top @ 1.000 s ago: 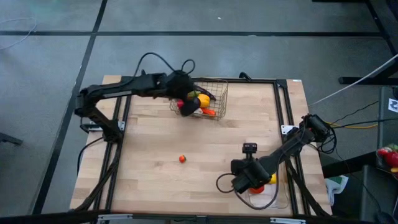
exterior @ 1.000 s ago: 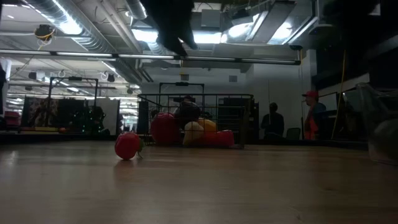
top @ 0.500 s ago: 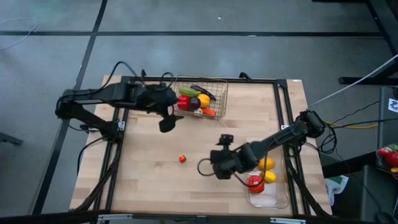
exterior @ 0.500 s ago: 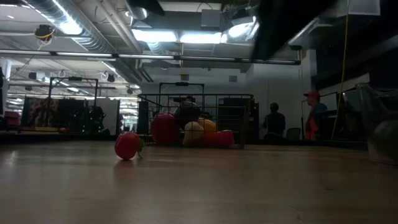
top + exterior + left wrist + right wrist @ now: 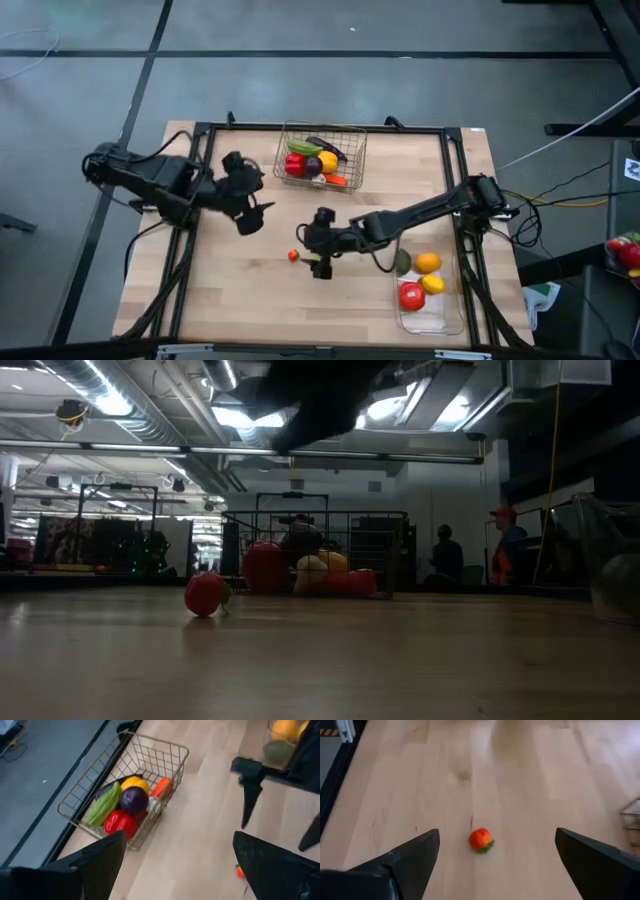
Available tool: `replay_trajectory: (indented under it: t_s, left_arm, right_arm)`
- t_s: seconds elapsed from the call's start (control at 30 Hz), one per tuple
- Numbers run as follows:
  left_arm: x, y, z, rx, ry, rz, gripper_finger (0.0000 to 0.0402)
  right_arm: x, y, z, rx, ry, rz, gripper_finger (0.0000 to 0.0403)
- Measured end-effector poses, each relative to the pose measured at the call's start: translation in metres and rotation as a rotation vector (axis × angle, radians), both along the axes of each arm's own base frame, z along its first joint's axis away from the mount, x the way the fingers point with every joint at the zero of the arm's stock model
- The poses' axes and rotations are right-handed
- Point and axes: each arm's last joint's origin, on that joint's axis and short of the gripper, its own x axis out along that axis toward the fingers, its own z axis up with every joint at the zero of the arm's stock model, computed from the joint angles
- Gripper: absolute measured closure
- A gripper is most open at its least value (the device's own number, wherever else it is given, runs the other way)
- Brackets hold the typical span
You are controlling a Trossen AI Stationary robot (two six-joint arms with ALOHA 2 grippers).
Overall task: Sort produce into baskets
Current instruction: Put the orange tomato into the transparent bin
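Note:
A small red-orange fruit point(image 5: 293, 255) point(image 5: 480, 839) with a green leaf lies alone on the wooden table near its middle. My right gripper point(image 5: 316, 263) point(image 5: 495, 870) hangs open just to the fruit's right, slanting down toward it without touching. My left gripper point(image 5: 250, 216) point(image 5: 180, 875) is open and empty over the table's left part, away from the wire basket point(image 5: 355, 160) point(image 5: 172, 752). The basket at the far edge holds red, green, purple, yellow and orange produce. A clear tray point(image 5: 430, 322) at the near right holds red, yellow, orange and green pieces.
A black frame point(image 5: 455, 130) runs around the table. Bare wood lies between basket, fruit and tray. The low view shows the fruit point(image 5: 205, 594) in front of the basket point(image 5: 390, 555), and people point(image 5: 505, 545) stand in the room beyond.
My left gripper has drawn back from over the basket toward the table's left and near side, staying open. My right gripper has swung from above the tray toward the table's left, to just beside the lone fruit, tipping up from steeply down to a slant. It has stayed open.

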Motion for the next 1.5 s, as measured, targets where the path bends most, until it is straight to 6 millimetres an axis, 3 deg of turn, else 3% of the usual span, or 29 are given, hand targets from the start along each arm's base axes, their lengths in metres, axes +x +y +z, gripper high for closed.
replay_trajectory:
  t_s: [0.27, 0.53, 0.73, 1.03, 1.5]
  left_arm:
    - [-0.019, -0.035, -0.006, 0.014, -0.028, 0.002, 0.0039]
    - [-0.024, -0.054, -0.043, -0.012, 0.018, 0.021, 0.0039]
    - [-0.020, -0.058, -0.066, -0.022, 0.008, 0.036, 0.0039]
    - [-0.013, -0.062, -0.092, -0.025, -0.046, 0.019, 0.0039]
    - [-0.004, -0.067, -0.128, -0.080, -0.142, 0.008, 0.0039]
  right_arm:
    - [0.028, 0.002, -0.040, 0.032, -0.034, 0.053, 0.0011]
    - [0.047, 0.000, -0.075, 0.006, -0.066, 0.058, 0.0017]
    - [0.052, -0.013, -0.095, 0.014, -0.021, 0.048, 0.0063]
    - [0.055, -0.016, -0.108, 0.072, 0.016, 0.103, 0.0124]
    - [0.055, -0.016, -0.119, 0.070, 0.052, 0.108, 0.0137]
